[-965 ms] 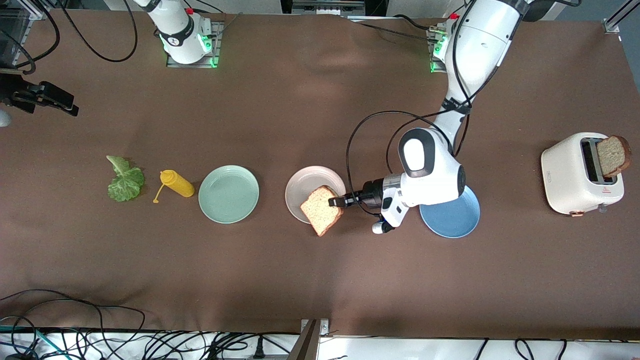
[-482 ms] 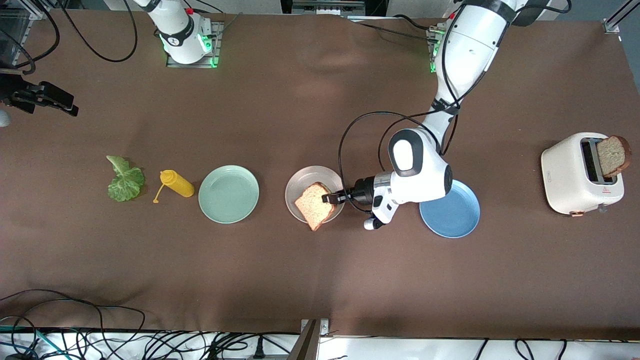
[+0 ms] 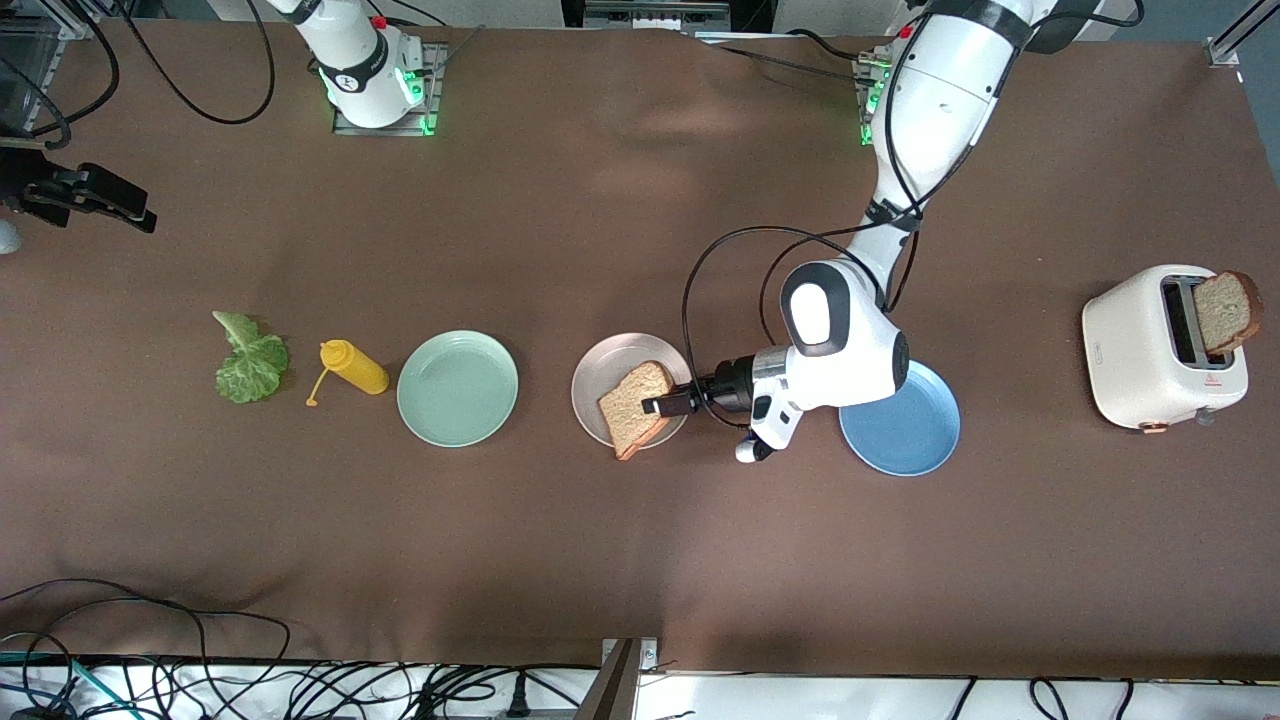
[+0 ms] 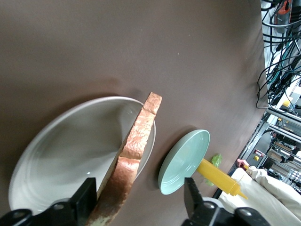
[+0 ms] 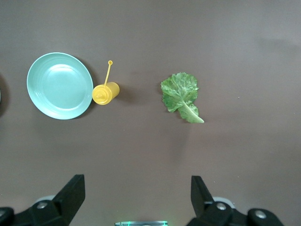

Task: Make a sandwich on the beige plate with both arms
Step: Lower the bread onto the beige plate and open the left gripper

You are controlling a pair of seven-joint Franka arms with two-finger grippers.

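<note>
Our left claw (image 3: pixel 652 406) gapes around 1 tilted bread slice (image 3: pixel 636 408) — it could topple off the beige plate (image 3: pixel 598 375); right claw (image 5: pixel 136 197) waits open.

Left tool (image 4: pixel 141 202) low, fingers apart; right tool (image 5: pixel 136 197) waits, open

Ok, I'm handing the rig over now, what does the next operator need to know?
Left gripper: open at the bread slice, which leans tilted on the beige plate, one corner over the rim.
Right gripper: open, waiting high over the lettuce.
Second slice stands in the toaster.
Done: first slice on the plate.
Left: lay it flat, add lettuce, then the second slice.
</note>
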